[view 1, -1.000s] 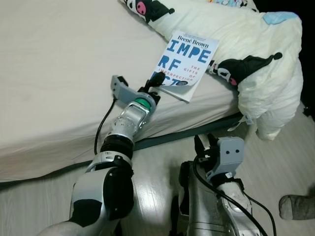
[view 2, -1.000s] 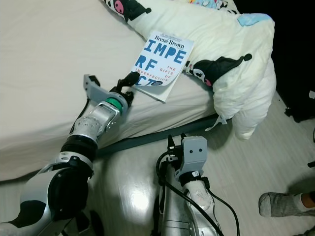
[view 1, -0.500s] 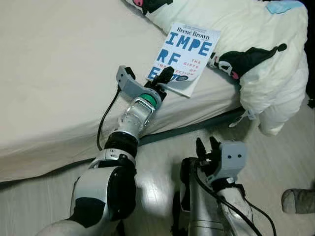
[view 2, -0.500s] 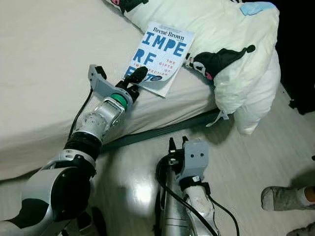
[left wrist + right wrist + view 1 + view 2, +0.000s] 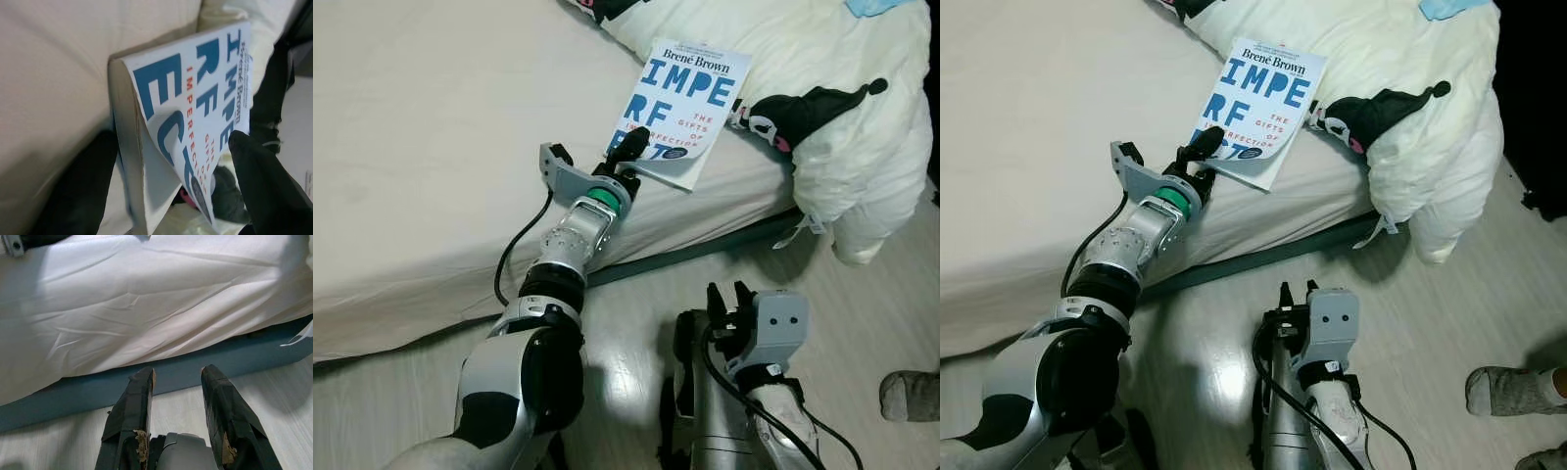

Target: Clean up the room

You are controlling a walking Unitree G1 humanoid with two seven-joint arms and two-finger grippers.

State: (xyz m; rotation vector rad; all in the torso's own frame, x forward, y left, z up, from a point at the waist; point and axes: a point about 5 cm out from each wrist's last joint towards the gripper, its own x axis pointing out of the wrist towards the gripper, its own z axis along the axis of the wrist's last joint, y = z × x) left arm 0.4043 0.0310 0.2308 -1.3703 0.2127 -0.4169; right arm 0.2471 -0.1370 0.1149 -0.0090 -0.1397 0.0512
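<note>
Your left gripper [image 5: 628, 155] sits just left of centre in the left eye view, stretched out over the cream bed [image 5: 431, 117] with its black fingers at the near corner of the book [image 5: 687, 110]. From the head you see one finger lying across the lower corner of the cover. Your left wrist view adds what that angle hides: one finger [image 5: 266, 181] on the printed cover and the other [image 5: 78, 191] on the far side of the page block, the book's corner between them and the cover curling away from the pages. Whether the fingers are pressing the book or only bracketing it, you cannot tell.

The book lies flat near the bed's edge, in the upper middle of the frame. Its long axis runs diagonally, from the corner at your gripper up and to the right, with the author's name at the far top end. Its upper right edge meets a cream blanket with black and pink cartoon figures [image 5: 832, 88], which hangs over the bed edge at the upper right.

Your right gripper [image 5: 730, 299] hangs low at the lower right over the pale wood floor [image 5: 862, 304]. Your right wrist view shows its two fingers [image 5: 129, 416] parted, pointing at the dark bed base [image 5: 234, 362].

At the far lower right edge rests a person's socked foot [image 5: 911, 397].
</note>
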